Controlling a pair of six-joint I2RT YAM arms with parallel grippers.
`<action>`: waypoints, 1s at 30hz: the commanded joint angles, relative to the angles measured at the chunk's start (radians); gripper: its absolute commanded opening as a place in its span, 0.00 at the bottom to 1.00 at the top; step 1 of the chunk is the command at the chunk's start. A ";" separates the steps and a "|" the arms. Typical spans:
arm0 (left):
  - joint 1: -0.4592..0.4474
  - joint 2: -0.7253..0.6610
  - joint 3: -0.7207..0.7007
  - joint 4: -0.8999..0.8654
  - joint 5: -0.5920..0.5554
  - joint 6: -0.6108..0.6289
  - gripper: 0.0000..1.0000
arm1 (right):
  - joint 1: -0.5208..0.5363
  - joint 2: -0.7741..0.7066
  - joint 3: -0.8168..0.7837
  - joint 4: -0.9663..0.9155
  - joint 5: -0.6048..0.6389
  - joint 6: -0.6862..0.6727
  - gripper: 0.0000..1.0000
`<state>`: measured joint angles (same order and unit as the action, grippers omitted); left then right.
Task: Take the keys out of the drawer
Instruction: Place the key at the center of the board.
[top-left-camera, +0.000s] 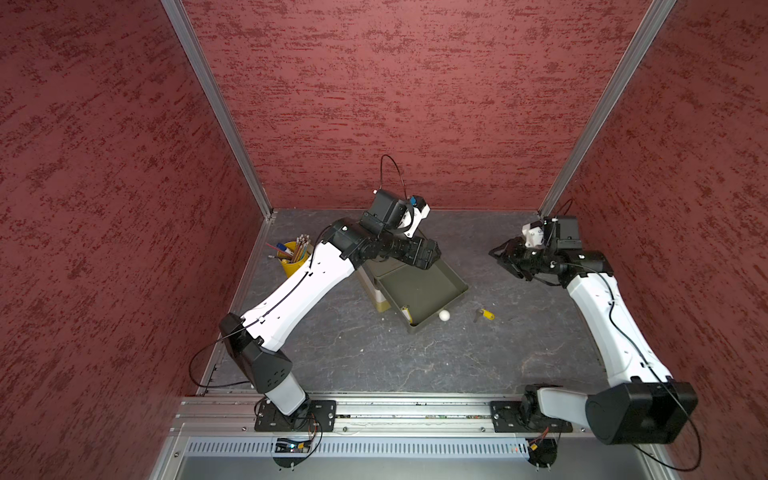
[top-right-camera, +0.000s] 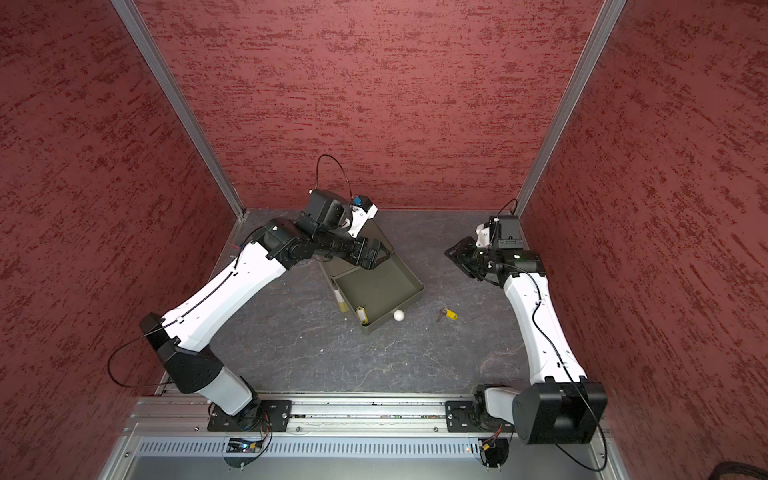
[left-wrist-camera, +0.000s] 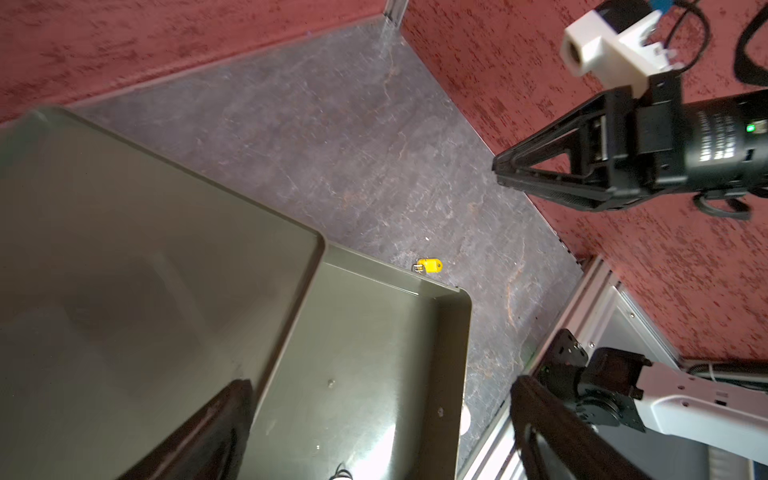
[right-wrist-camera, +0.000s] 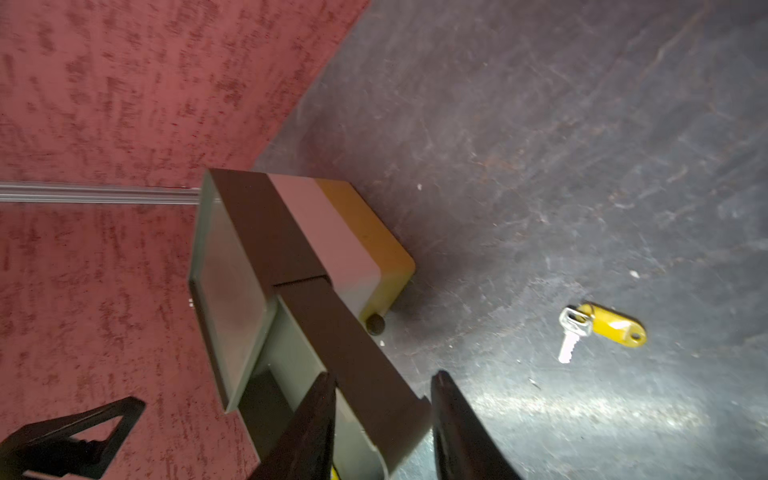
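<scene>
Keys status: only two are showing. One yellow key is already out, lying on the table near the drawer front. A second yellow key sits in the open drawer's front corner. The left arm hides the back part, so I can't tell if more are in there. The right gripper hangs above the table, fingers apart, holding nothing. The left gripper is spread wide over the drawer, empty too. At least one left to fetch, I'd say.
</scene>
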<state>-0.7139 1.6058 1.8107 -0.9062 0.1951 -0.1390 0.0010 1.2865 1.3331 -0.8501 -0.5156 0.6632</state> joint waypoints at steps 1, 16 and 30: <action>0.006 -0.052 -0.085 0.137 -0.072 0.051 1.00 | 0.012 0.046 0.083 0.022 -0.074 0.027 0.42; 0.191 -0.171 -0.340 0.380 -0.051 0.073 1.00 | 0.245 0.419 0.660 -0.368 -0.132 -0.176 0.42; 0.337 -0.103 -0.349 0.423 0.053 0.056 1.00 | 0.515 0.602 0.875 -0.734 -0.056 -0.285 0.43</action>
<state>-0.3820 1.4822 1.4677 -0.5106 0.2199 -0.0776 0.4862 1.8763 2.2017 -1.4967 -0.5900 0.3912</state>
